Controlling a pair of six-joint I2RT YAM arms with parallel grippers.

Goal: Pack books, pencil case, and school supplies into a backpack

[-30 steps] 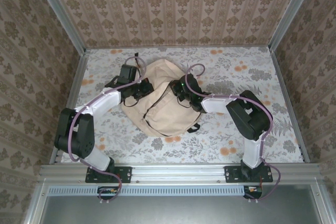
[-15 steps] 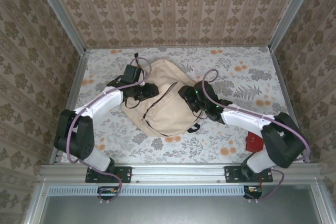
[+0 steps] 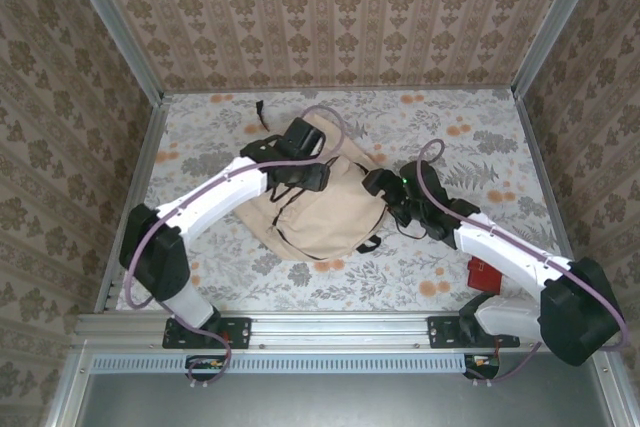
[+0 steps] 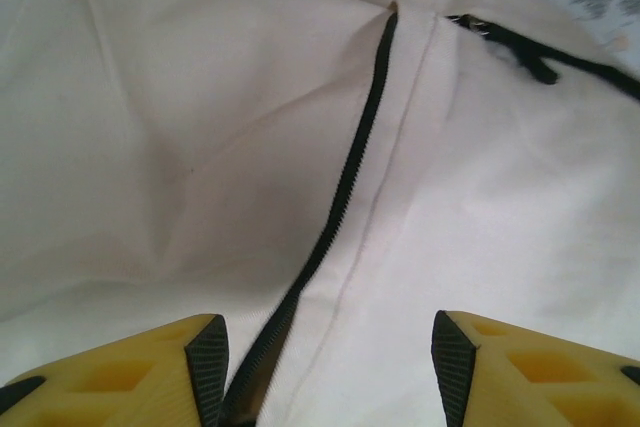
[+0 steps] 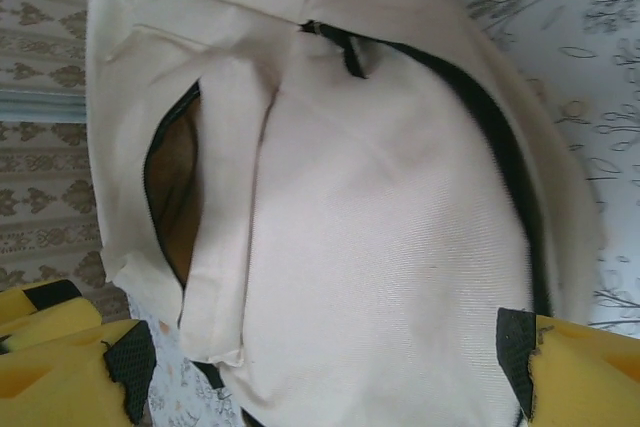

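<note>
The beige backpack (image 3: 325, 215) lies flat mid-table, dark zipper lines across it. My left gripper (image 3: 305, 173) hovers over its top end, open; in the left wrist view the left gripper (image 4: 325, 367) has bare fabric and a black zipper (image 4: 350, 172) under its spread pads. My right gripper (image 3: 386, 193) is at the bag's right edge, open. In the right wrist view the right gripper (image 5: 320, 367) stands wide over the backpack (image 5: 380, 247), whose side opening (image 5: 172, 197) gapes dark. Books and pencil case are out of view.
A small flat red square thing (image 3: 486, 274) lies on the floral tabletop (image 3: 480, 147) beside my right forearm. A small black item (image 3: 259, 107) sits near the back wall. Metal frame posts and patterned walls close in both sides.
Both grippers have opened. The left one slid right across the bag's top. The right arm drew back to the right, uncovering the red thing. The bag has settled flatter.
</note>
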